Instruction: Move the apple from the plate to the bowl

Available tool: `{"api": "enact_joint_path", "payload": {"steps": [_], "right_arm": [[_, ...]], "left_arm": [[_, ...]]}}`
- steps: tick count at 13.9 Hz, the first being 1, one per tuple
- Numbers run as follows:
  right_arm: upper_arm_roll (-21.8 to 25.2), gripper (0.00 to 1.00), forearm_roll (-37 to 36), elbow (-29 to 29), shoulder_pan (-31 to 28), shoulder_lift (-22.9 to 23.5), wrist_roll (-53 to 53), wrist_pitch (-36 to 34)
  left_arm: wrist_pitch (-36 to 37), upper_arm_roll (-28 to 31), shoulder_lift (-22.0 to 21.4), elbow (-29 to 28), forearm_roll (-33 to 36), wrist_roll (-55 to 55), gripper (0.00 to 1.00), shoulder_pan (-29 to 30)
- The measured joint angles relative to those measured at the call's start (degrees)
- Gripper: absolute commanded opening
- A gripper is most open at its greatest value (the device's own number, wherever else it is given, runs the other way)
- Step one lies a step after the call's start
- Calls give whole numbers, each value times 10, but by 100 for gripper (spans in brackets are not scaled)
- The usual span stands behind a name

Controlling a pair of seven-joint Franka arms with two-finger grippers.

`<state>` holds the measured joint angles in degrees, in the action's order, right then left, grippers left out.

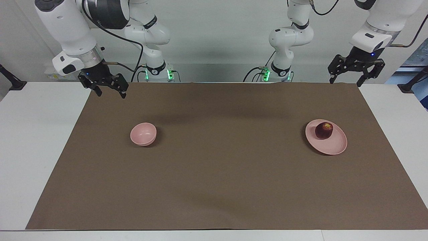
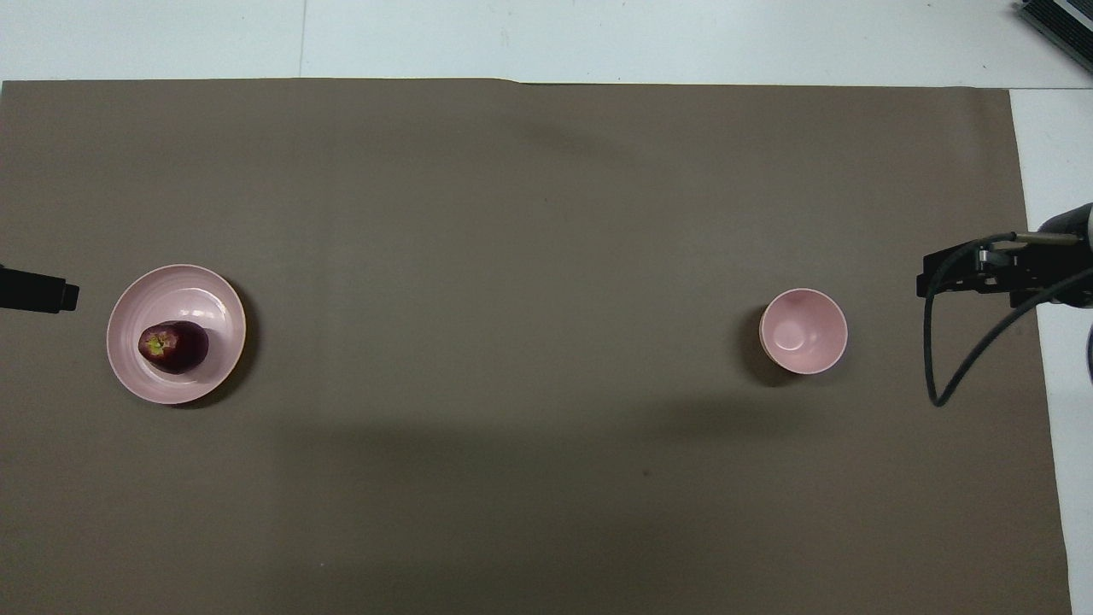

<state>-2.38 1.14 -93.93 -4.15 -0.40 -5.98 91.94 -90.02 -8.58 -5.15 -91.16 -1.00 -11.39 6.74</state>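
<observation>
The dark red apple (image 1: 323, 130) with a yellowish patch lies on the wide pale pink plate (image 1: 334, 147), toward the left arm's end of the table; the overhead view shows the apple (image 2: 173, 346) on the plate (image 2: 188, 295) too. The small pink bowl (image 1: 143, 134) stands empty toward the right arm's end, also seen from overhead (image 2: 803, 331). My left gripper (image 1: 346, 81) (image 2: 47, 292) hangs open and empty, raised over the mat beside the plate. My right gripper (image 1: 111, 93) hangs open and empty over the mat's edge beside the bowl (image 2: 952, 276).
A brown mat (image 1: 214, 174) covers most of the white table (image 1: 33, 150). A black cable (image 2: 965, 359) loops down from the right gripper. Both arm bases stand at the robots' edge of the table.
</observation>
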Motion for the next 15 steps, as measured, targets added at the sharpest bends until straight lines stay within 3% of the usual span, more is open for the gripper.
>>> {"api": "enact_joint_path", "payload": {"steps": [9,12,15], "right_arm": [[-1,100,0,0,1,0,0,-2],[-1,100,0,0,1,-1,0,-5],[-1,100,0,0,1,-1,0,-7]], "left_arm": [[21,14,2,8,0,6,100,-15],[40,86,11,26,0,8,100,-83],[44,104,15,31,0,8,100,-92]]}}
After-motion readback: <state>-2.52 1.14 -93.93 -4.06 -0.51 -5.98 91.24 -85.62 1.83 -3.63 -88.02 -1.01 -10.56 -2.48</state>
